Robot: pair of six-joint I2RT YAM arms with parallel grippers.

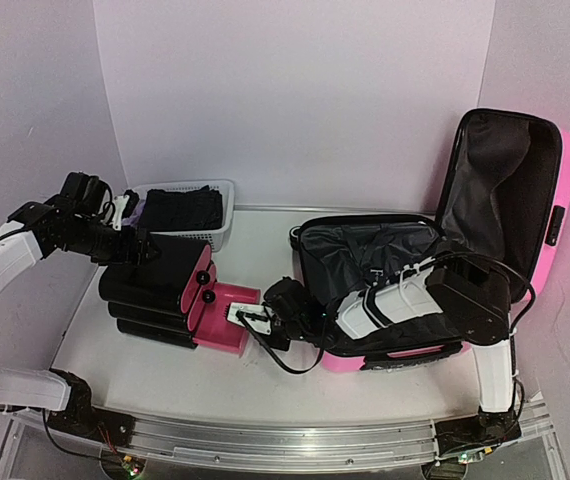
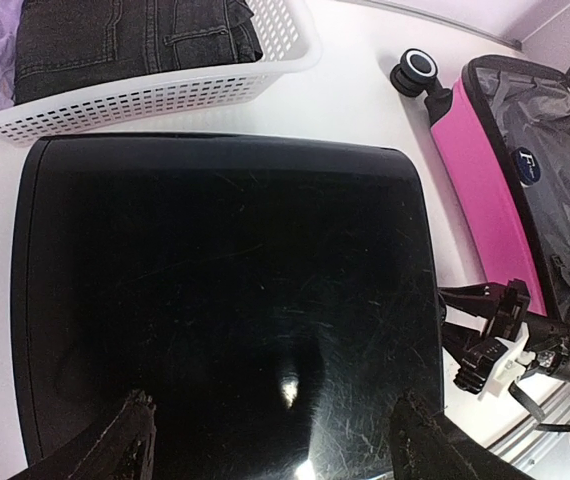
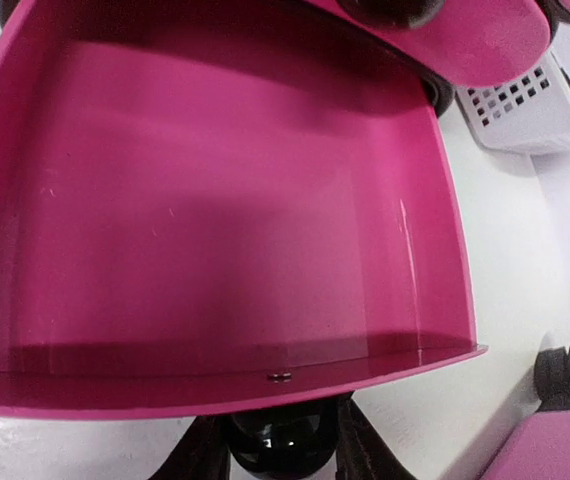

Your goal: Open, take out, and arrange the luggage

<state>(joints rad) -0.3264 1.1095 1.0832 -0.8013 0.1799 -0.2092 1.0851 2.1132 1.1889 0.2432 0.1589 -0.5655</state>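
The luggage, a glossy pink hard-shell case, lies open at the right with its lid upright and its black lining showing; its pink edge also shows in the left wrist view. To its left stands a black drawer box with one pink drawer pulled out toward the case. My right gripper is partly open around that drawer's black knob, below the drawer's pink front lip. My left gripper is open, its fingers spread over the box's glossy black top.
A white mesh basket holding folded dark clothes stands behind the drawer box. A black wheel of the case points toward the basket. The right arm stretches across the front of the open case. Walls close in on three sides.
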